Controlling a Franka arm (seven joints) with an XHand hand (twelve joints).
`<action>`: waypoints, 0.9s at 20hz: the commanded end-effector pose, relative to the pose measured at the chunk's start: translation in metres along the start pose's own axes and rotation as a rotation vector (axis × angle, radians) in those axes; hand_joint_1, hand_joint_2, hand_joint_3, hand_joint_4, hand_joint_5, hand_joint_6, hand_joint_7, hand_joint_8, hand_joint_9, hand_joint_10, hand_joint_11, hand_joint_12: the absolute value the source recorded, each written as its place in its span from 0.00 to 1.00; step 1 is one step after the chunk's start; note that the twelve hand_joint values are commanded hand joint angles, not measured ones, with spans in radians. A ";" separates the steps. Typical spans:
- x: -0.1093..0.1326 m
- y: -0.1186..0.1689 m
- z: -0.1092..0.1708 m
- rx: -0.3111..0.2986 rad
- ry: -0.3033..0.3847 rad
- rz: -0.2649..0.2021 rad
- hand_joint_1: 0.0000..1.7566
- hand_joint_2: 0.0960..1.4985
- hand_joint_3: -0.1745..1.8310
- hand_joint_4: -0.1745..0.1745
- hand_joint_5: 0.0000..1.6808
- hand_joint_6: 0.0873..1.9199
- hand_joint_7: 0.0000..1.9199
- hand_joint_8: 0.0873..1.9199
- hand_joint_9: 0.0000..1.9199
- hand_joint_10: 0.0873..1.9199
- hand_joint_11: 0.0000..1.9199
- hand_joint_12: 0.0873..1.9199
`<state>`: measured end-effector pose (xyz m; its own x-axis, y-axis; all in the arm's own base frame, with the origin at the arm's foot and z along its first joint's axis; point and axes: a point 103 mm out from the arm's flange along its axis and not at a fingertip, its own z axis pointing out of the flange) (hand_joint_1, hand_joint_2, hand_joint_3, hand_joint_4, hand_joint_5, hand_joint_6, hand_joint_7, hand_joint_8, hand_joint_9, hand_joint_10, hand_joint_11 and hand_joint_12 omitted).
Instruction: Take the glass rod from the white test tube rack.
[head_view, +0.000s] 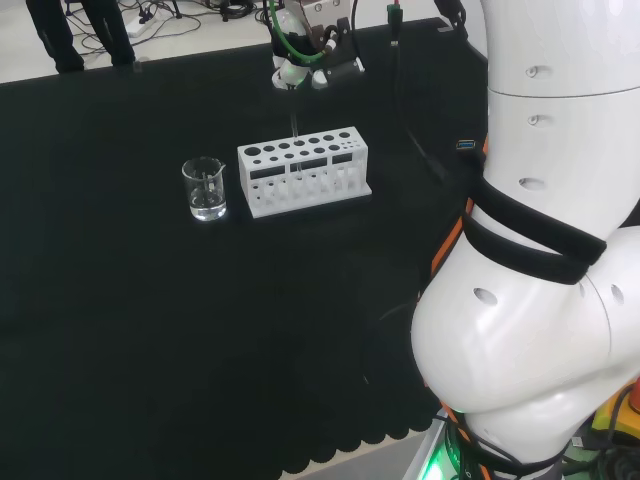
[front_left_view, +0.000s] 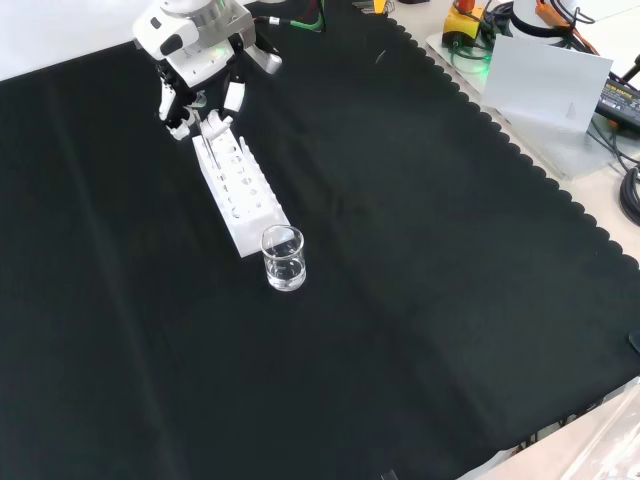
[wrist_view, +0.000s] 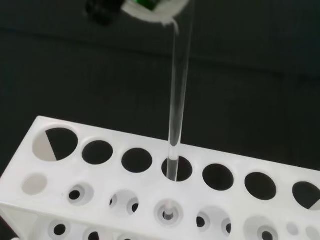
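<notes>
The glass rod (wrist_view: 179, 85) was a thin clear stick standing nearly upright, its lower end passing down through one of the round holes in the top of the white test tube rack (wrist_view: 150, 195). In the head view the rack (head_view: 304, 180) was a long white block with two rows of round holes, lying on the cloth with its long axis running roughly from nine o'clock to three o'clock.

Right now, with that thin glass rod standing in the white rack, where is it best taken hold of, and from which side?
Near its top end, from above. The glass rod stands upright through a hole in the white rack, so only its upper length is free. The hand is already at that end.
</notes>
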<state>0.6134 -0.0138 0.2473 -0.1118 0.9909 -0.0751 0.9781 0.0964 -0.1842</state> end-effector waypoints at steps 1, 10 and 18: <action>0.004 0.000 0.001 -0.018 -0.002 0.001 0.64 0.52 0.33 0.00 0.53 0.44 0.61 0.43 0.82 0.35 0.90 0.39; -0.001 -0.003 0.005 0.000 -0.029 0.003 0.66 0.66 0.09 0.00 0.50 0.42 0.63 0.41 0.84 0.30 0.96 0.30; -0.001 -0.004 0.001 -0.063 0.011 0.019 0.73 0.67 0.09 0.00 0.67 0.31 0.64 0.41 0.83 0.32 0.91 0.24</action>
<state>0.6106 -0.0170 0.2432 -0.1007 0.9921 -0.0747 0.9823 0.0873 -0.1655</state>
